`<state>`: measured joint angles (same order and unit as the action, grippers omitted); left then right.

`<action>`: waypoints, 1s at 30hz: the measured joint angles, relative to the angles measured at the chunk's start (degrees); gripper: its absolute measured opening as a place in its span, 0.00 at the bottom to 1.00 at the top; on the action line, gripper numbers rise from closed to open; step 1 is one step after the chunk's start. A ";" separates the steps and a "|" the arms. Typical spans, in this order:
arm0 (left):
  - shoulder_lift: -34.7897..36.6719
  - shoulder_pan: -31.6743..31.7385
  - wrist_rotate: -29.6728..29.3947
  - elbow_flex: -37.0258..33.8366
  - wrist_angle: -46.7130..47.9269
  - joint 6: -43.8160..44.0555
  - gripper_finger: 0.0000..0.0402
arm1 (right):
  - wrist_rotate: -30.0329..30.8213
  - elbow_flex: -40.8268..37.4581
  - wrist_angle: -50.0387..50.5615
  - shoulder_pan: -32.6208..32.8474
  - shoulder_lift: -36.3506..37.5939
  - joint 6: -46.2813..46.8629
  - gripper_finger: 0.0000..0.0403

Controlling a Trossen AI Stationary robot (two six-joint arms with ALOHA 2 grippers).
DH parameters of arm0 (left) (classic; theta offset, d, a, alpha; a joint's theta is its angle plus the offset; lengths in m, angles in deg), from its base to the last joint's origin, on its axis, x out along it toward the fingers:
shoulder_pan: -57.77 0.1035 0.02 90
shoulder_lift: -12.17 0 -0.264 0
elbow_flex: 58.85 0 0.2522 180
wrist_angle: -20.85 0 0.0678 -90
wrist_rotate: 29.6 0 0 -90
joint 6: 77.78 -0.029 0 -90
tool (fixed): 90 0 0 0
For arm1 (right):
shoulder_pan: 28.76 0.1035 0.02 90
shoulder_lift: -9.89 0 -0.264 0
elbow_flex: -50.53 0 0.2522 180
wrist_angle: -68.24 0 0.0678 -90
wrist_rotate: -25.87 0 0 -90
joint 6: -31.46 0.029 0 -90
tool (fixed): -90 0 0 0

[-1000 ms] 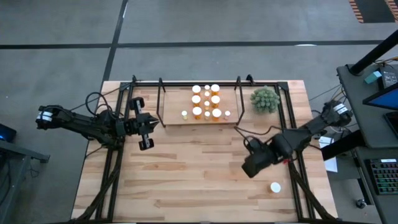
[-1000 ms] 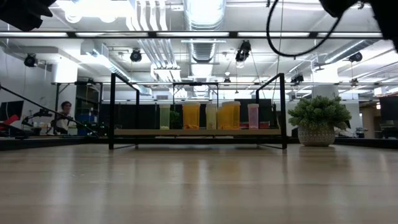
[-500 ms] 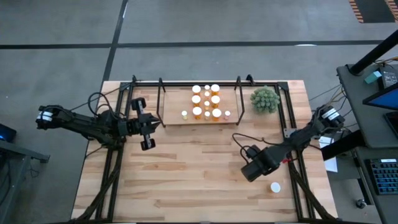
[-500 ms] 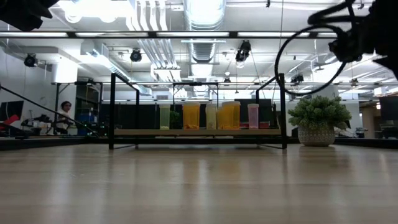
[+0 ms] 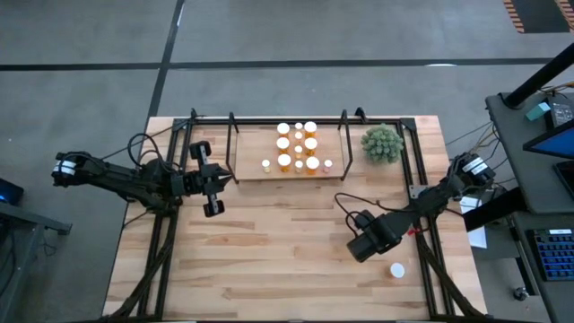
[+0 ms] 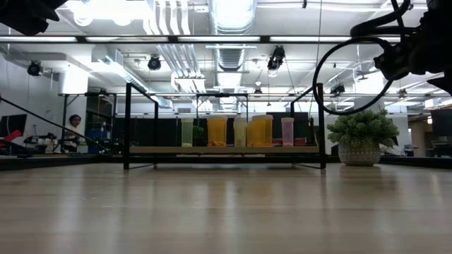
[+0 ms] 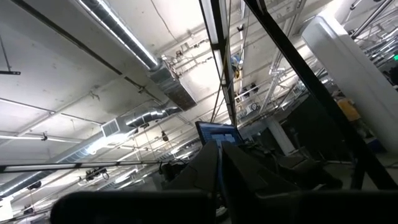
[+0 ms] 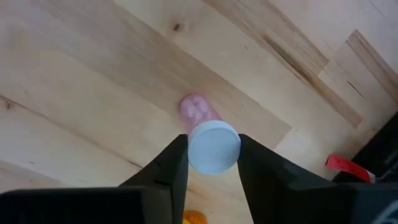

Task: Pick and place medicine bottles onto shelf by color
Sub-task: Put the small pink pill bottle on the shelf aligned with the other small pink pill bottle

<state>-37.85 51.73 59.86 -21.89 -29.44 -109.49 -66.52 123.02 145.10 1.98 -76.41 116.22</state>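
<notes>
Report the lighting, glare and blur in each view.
High view: even light, sharp. Low view: ceiling lamps blow out white, the shelf and medicine bottles stand backlit. Left wrist view: bright ceiling strips, dark foreground. Right wrist view: soft light; the pink bottle between the right gripper is slightly blurred.

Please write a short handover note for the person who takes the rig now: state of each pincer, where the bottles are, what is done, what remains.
Right pincer: low over the table's right front part, fingers either side of the white cap of a pink bottle; contact with the cap cannot be confirmed.
Left pincer: shut, empty, waiting above the table left of the shelf.
Done: about ten bottles stand on the shelf, mostly orange, with pale green and pink ones.
Left: the pink bottle, and one white-capped bottle standing on the table near the right front edge.
The potted plant beside the shelf is not part of the job.
</notes>
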 joint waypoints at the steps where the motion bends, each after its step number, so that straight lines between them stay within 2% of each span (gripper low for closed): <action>1: 0.00 0.00 0.00 0.00 -0.02 0.00 0.00 | -0.01 0.21 -0.28 0.00 0.00 -0.22 0.26; 4: 0.00 0.00 0.00 0.00 -0.02 0.00 0.00 | 0.90 1.58 -0.54 -0.02 -0.02 -1.00 0.24; 8: 0.00 0.03 0.00 0.00 0.01 0.00 0.00 | 3.43 5.37 -1.06 -1.11 -0.02 -5.80 0.28; 13: 0.00 0.04 0.00 0.04 0.03 0.00 0.00 | 8.79 13.06 -4.37 -6.30 -0.02 -18.20 0.29; 19: 0.00 0.02 0.02 0.04 0.05 0.00 0.00 | 13.91 25.07 -4.02 -16.74 -1.67 -40.50 0.27; 24: 0.01 0.00 0.02 0.04 0.11 0.00 0.00 | 14.63 37.32 -2.02 -26.76 -5.44 -62.05 0.27; 30: 0.00 0.00 0.02 0.04 0.15 0.00 0.00 | 14.67 51.43 9.94 -39.26 -11.80 -88.86 0.26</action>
<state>-37.85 51.73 59.89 -21.84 -29.29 -109.49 -51.85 174.45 155.04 -37.29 -88.21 27.36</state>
